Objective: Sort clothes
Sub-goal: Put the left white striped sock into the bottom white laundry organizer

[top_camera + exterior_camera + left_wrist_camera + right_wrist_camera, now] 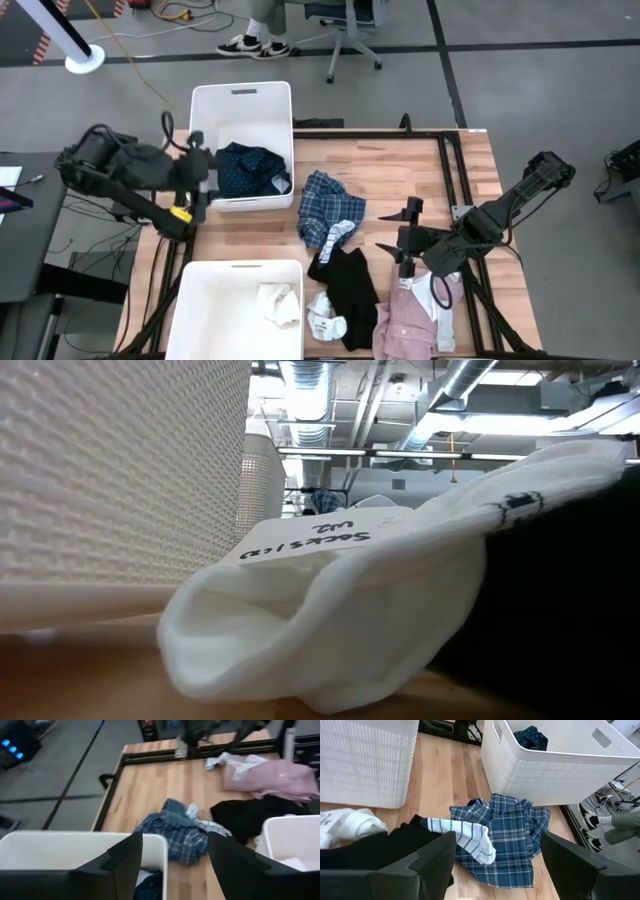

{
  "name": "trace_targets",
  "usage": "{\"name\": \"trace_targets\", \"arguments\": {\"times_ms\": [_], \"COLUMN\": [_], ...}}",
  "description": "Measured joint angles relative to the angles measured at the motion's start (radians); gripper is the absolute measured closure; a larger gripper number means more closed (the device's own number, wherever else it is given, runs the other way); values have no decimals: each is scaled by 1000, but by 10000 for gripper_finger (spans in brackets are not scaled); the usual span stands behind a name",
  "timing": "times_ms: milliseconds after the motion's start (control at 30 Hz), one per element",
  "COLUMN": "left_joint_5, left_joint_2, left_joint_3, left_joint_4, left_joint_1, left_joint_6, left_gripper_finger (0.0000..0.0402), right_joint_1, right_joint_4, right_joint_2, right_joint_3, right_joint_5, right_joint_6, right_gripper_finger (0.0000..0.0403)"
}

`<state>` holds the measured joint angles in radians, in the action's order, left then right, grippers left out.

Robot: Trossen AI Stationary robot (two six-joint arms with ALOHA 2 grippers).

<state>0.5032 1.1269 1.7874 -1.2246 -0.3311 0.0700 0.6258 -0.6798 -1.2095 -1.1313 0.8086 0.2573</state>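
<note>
Right claw [403, 243] hung wide and empty right of centre, beside the blue plaid shirt [328, 212] with a striped sock [468, 837] on it, so a grab risked dragging both into one bin, while left claw [199, 178], partly open and empty, sat over the upper bin [241, 98] holding the navy dotted shirt [250, 170].
</note>
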Motion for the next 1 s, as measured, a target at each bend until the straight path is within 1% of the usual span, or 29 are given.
{"name": "trace_targets", "arguments": {"times_ms": [267, 433, 500, 600, 733, 867, 1000], "left_joint_5": [-1, -1, -1, -1, -1, -1, -1], "left_joint_2": [-113, -195, -222, -249, -256, -249, -243], "left_joint_3": [-254, -448, -525, -631, -740, -823, -879], "left_joint_4": [269, 504, 608, 768, 947, 1044, 1070], "left_joint_1": [-140, -244, -285, -342, -397, -425, -434], "left_joint_6": [-32, -77, -105, -156, -224, -245, -219], "left_gripper_finger": [184, 184, 184, 184, 184, 184, 184], "right_joint_1": [0, -28, -57, -97, -164, -233, -302], "right_joint_4": [37, 53, 77, 108, 158, 178, 218], "right_joint_2": [-9, -26, -50, -91, -148, -202, -266], "right_joint_3": [0, -1, -1, -1, -1, -1, -1], "right_joint_5": [-33, -58, -86, -165, -241, -281, -362], "right_joint_6": [0, -2, -14, -47, -101, -126, -149], "right_gripper_finger": [98, 98, 98, 98, 98, 98, 98]}}
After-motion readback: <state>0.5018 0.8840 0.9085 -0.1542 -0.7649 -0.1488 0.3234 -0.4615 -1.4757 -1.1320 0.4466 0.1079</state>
